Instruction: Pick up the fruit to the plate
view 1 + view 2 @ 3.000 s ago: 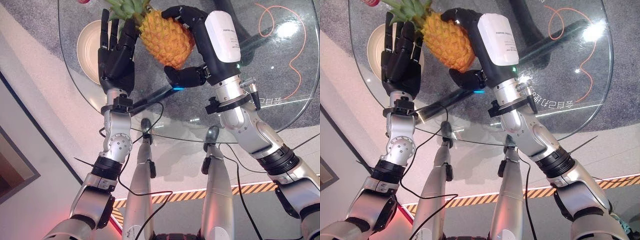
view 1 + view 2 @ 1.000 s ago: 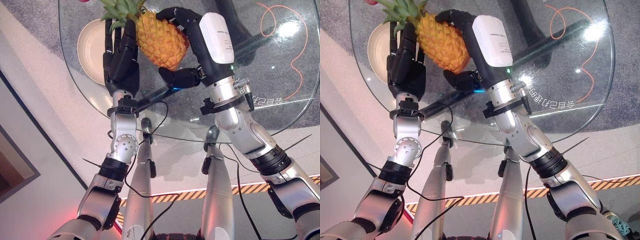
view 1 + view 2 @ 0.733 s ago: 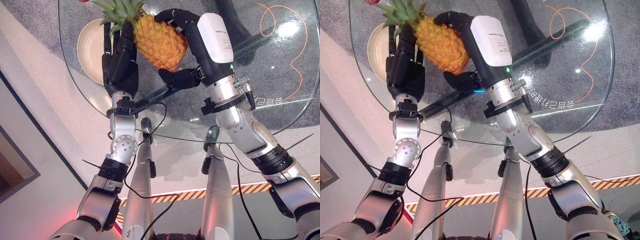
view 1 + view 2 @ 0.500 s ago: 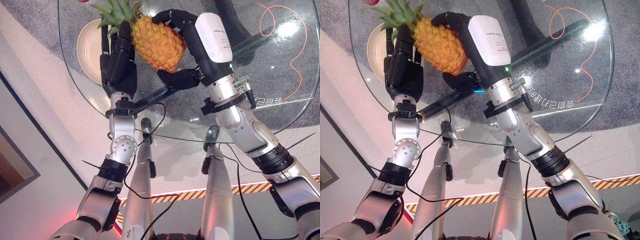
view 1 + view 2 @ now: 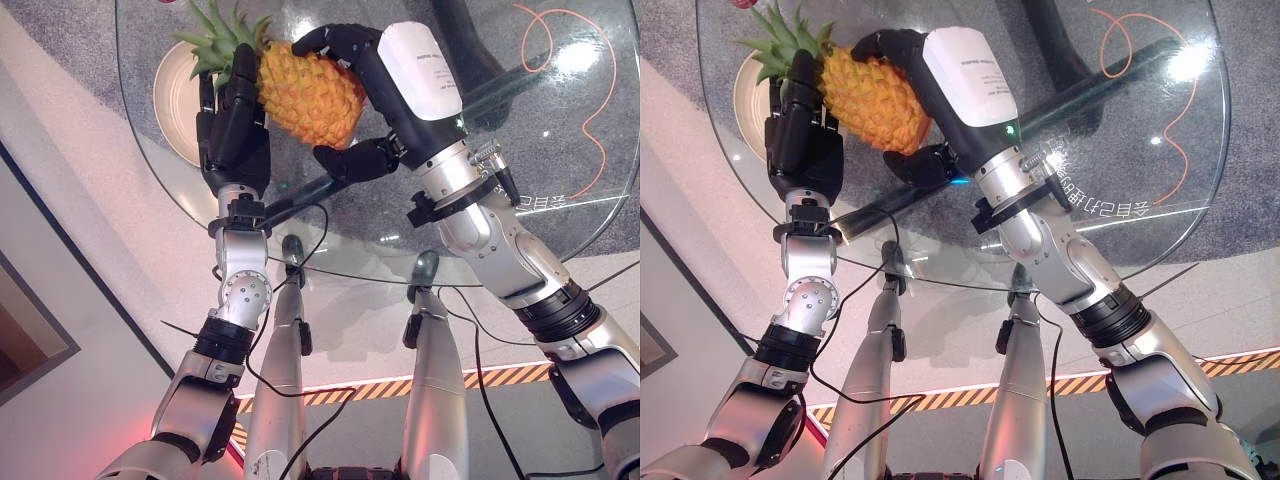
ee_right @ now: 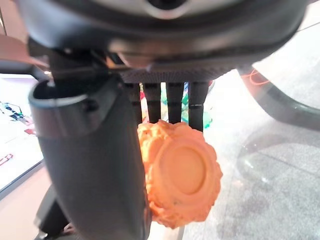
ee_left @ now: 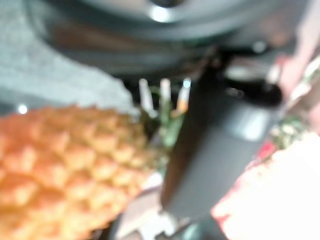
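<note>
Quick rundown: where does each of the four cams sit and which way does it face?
Left eye view: head camera, looking down at the glass table, plate, both arms.
Right eye view: same scene, slightly offset.
Left wrist view: along the left hand, pineapple beside it.
Right wrist view: along the right hand, curled on the pineapple's base.
Shared: the pineapple between both hands.

The robot's 2 arms are built from silver-grey metal segments, broken at the forearms by black ribbed rings and at each wrist by a black clamp collar. The left robot hand point(image 5: 235, 135) is matt black throughout, with jointed, blocky fingers point(image 5: 245, 70). The right robot hand point(image 5: 395, 125) is equally dark but carries a smooth white cover point(image 5: 420, 68) with small grey print on its back, and what appears to be a tiny green light point(image 5: 1008, 127) glows beside that cover.
</note>
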Available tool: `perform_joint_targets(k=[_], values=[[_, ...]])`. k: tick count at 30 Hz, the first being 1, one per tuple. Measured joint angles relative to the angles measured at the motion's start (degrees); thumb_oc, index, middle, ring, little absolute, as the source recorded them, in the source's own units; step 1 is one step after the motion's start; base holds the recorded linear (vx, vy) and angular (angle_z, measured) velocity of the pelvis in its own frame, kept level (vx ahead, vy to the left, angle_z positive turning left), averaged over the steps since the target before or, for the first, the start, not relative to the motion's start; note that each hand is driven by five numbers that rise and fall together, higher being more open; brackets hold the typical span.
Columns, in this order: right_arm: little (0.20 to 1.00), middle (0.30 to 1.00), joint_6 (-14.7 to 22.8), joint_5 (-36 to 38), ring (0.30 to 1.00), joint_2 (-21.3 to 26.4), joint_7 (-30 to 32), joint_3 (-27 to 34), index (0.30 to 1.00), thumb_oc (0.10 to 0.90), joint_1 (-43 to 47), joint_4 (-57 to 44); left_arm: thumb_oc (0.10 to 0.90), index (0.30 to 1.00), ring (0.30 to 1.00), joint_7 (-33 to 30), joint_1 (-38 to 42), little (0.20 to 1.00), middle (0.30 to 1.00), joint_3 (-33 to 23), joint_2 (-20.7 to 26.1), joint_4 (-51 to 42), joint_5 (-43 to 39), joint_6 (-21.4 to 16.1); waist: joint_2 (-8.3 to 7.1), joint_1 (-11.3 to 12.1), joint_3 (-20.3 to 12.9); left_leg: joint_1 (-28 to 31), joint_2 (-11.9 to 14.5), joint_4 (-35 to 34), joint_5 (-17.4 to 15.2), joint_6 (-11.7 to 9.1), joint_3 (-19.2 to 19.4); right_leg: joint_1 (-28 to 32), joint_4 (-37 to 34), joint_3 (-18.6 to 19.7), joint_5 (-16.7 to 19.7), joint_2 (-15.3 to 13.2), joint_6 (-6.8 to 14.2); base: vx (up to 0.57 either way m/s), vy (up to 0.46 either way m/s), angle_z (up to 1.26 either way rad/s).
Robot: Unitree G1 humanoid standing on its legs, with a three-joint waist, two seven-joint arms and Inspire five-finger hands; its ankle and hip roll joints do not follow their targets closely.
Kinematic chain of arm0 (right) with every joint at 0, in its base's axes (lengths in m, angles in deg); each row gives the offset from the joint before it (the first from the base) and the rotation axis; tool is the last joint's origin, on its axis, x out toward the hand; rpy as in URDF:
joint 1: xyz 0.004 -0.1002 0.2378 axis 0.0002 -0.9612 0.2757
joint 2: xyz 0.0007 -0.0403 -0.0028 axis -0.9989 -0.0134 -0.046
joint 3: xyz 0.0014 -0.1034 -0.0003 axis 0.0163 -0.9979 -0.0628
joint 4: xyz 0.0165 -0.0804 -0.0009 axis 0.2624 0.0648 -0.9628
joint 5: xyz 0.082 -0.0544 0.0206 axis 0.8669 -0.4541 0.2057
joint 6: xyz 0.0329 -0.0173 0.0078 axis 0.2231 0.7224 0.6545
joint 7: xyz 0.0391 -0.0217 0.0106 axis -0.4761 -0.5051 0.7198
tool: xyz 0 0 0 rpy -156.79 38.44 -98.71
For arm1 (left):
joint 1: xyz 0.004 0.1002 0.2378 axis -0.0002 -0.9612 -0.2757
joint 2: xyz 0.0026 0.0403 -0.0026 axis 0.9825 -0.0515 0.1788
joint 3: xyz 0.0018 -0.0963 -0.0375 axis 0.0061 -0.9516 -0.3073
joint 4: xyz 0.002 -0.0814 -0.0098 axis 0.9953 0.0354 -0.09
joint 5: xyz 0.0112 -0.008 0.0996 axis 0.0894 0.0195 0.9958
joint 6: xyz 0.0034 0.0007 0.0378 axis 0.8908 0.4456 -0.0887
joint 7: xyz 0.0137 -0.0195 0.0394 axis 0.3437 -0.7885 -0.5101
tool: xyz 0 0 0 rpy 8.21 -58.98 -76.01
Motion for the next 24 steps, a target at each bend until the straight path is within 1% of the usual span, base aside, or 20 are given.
perform_joint_targets(k=[4,5,6,7,14,17,18,24], values=[[0.200,0.300,0.54,0.00,0.300,1.15,-0.41,-0.24,0.300,0.100,0.04,0.00,0.800,0.900,0.900,-0.68,-0.07,0.900,0.900,0.34,0.05,0.00,0.08,0.07,0.00,0.48,0.00,-0.02,-0.01,0.00,0.00,0.00,-0.02,-0.01,-0.01,-0.02,0.00,0.00,0.00,0.00,0.000,0.00],[0.200,0.300,0.60,0.00,0.300,1.19,-0.44,-0.37,0.300,0.100,0.19,0.00,0.707,0.820,0.820,-0.70,-0.07,0.807,0.820,0.36,0.15,0.00,0.16,0.07,0.00,0.52,0.00,-0.05,-0.02,0.00,0.00,0.00,-0.05,-0.01,-0.01,-0.04,0.00,-0.01,0.00,0.00,0.000,0.00],[0.200,0.300,0.61,0.00,0.300,1.37,-0.44,-0.50,0.300,0.100,0.30,0.00,0.366,0.528,0.528,-0.70,-0.08,0.466,0.528,0.40,0.32,0.00,0.18,0.07,0.00,0.53,0.00,-0.05,-0.02,0.00,0.01,-0.01,-0.06,0.01,-0.01,-0.06,0.00,-0.01,0.00,0.00,0.000,0.00],[0.200,0.300,0.63,0.00,0.300,1.51,-0.44,-0.62,0.300,0.100,0.44,0.00,0.100,0.300,0.300,-0.69,-0.08,0.200,0.300,0.40,0.47,0.00,0.18,0.07,0.00,0.52,0.00,-0.06,-0.03,0.00,0.01,-0.01,-0.07,0.00,-0.01,-0.06,0.00,-0.02,0.00,0.00,0.000,0.00],[0.200,0.300,2.99,0.00,0.300,1.60,-0.38,-1.31,0.300,0.100,0.98,-0.17,0.100,0.300,0.300,-0.47,-0.02,0.200,0.300,-0.37,1.78,0.62,0.18,-0.76,0.00,0.24,0.00,-0.12,-0.01,0.00,0.00,-0.01,-0.09,-0.05,-0.02,-0.09,0.00,-0.01,0.00,0.00,0.000,0.00],[0.200,0.300,4.28,-0.06,0.300,1.64,-0.23,-2.39,0.300,0.100,1.03,-0.32,0.100,0.300,0.300,-0.48,0.17,0.200,0.300,-1.60,1.85,1.27,0.15,-1.66,-0.01,-0.04,0.00,-0.14,-0.01,0.00,0.00,-0.01,-0.11,-0.06,-0.02,-0.10,0.00,0.00,0.00,0.00,0.000,0.00],[0.200,0.300,4.47,-0.08,0.300,1.65,-0.23,-2.61,0.300,0.100,1.03,-0.34,0.100,0.300,0.300,-0.47,0.17,0.200,0.300,-1.62,2.05,1.64,0.15,-2.35,0.00,-0.12,0.00,-0.14,0.00,0.00,0.00,-0.01,-0.11,-0.05,-0.02,-0.10,0.00,0.00,0.00,0.00,0.000,0.00],[0.200,0.300,4.70,-0.08,0.300,1.62,-0.23,-2.72,0.300,0.100,1.00,-0.34,0.100,0.300,0.300,-0.46,0.29,0.200,0.300,-1.62,2.12,1.76,0.15,-2.61,-0.01,-0.34,0.00,-0.17,-0.01,0.00,0.01,-0.01,-0.15,-0.06,-0.02,-0.14,0.00,0.00,0.00,0.00,0.000,0.00]])
